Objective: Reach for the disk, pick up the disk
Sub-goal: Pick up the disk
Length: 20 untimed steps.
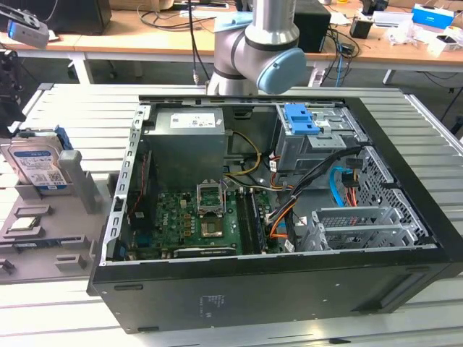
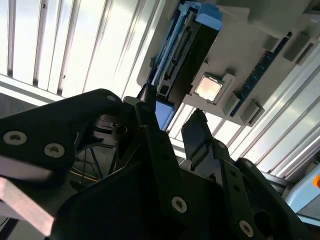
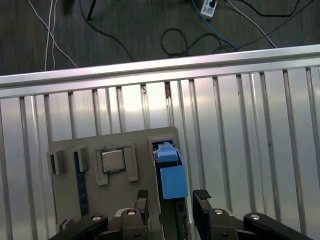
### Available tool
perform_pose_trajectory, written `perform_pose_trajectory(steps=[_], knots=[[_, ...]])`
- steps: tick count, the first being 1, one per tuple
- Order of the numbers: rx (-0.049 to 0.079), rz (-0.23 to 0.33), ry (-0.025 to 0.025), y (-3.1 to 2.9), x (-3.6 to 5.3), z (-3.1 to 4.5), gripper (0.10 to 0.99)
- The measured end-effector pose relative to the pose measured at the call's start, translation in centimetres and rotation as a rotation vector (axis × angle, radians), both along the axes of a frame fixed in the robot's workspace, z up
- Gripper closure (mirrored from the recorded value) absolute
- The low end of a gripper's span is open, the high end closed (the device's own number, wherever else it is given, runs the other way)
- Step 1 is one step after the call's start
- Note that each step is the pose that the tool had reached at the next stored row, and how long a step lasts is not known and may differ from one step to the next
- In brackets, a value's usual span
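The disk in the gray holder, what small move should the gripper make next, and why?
Probably lower straight toward it: in the first wrist view the open gripper sits in line with the disk, a finger either side, not touching yet.

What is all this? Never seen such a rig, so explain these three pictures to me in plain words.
It is a robot arm with a two-fingered pincer for grabbing things. The exterior view comes from a camera standing off the arm. It shows a slatted metal table carrying an open computer case. At that view's left is a grey holder, with the disk standing on edge in it and a small square chip lying in a pocket. Both wrist views come from cameras riding on the arm, looking past the pincer at that holder. The pincer is open and holds nothing. Its fingers sit on either side of the disk's blue-railed edge.
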<state>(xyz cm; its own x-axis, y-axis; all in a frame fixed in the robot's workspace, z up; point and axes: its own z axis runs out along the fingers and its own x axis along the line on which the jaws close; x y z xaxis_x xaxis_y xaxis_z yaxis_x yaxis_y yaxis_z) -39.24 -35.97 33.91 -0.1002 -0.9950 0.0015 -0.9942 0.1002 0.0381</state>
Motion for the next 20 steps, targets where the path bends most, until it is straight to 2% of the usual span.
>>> perform_pose_trajectory(steps=[3,9,12,18,20], knots=[[0.0,0.012,0.0002,0.44,-0.3,-0.5,0.604],[0.0,0.095,0.0,0.44,-0.79,-2.33,0.604],[0.0,0.112,0.0,0.44,-0.8,-2.96,0.604],[0.0,0.144,0.0,0.44,-0.8,-4.85,0.604],[0.0,0.148,0.0001,0.44,-0.8,-5.07,0.604]])
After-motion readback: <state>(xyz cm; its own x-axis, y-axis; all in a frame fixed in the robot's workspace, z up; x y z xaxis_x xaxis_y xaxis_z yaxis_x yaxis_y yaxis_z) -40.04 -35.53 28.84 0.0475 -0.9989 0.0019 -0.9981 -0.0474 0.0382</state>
